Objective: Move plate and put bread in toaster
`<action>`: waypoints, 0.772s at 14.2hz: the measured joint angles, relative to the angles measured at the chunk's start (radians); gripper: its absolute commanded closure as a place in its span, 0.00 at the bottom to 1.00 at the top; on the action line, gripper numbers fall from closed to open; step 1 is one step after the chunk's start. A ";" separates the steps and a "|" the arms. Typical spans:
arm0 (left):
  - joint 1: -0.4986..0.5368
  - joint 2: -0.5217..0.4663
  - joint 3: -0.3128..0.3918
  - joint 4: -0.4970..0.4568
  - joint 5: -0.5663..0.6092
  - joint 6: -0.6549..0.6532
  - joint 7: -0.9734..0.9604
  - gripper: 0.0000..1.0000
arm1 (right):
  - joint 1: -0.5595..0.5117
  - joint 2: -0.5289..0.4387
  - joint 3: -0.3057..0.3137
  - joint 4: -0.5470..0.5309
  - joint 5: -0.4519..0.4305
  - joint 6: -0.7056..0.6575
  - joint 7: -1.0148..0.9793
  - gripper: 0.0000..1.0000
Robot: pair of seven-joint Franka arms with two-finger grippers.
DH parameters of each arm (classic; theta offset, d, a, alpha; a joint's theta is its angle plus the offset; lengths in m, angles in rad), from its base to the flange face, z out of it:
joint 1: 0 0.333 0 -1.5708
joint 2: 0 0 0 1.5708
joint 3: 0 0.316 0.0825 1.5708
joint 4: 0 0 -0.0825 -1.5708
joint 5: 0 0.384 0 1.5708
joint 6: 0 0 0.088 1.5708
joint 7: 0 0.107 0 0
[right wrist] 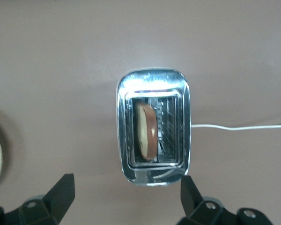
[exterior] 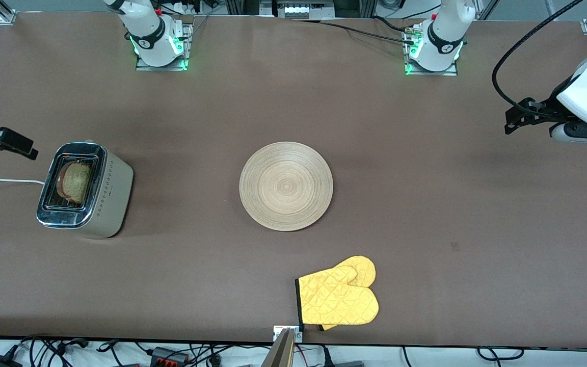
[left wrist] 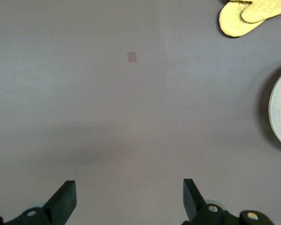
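At the right arm's end of the table, your right gripper (exterior: 16, 143) hangs in the air just beside the toaster (exterior: 85, 189), its two fingers spread apart and holding nothing. The right wrist view looks straight down on the toaster, with the open fingertips framing it. You have one toaster. It stands near that end edge, its white cord (exterior: 3, 180) trailing off toward the edge. Its long axis runs from the robots' edge toward the front camera's edge, and the slots run the same way.

You have one slice of bread (exterior: 75, 182). It already stands on edge inside one slot, its crust showing above the chrome top. The other slot is empty. So the bread lies below and beside your right gripper, and the right arm is by far the nearer one. To my eye the loading is done.

At the table's middle lies one plate (exterior: 286, 186), flat, bare, well apart from the toaster and from both grippers. Nearer the front camera's edge than the plate lies a pair of yellow oven mitts (exterior: 339, 296), one stacked on the other.

At the left arm's end, your left gripper (exterior: 517, 118) waits over bare table, fingers wide apart and empty. The plate sits roughly midway between the two arms.
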 measured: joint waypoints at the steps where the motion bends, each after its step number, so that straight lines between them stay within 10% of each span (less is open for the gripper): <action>1: 0.000 0.000 0.000 0.000 0.000 0.000 0.000 0.00 | 0.000 -0.028 0.002 -0.037 -0.004 0.007 0.000 0.00; 11: 0.000 0.000 0.000 0.000 0.000 0.000 0.001 0.00 | 0.001 -0.057 0.007 -0.075 -0.003 0.025 0.000 0.00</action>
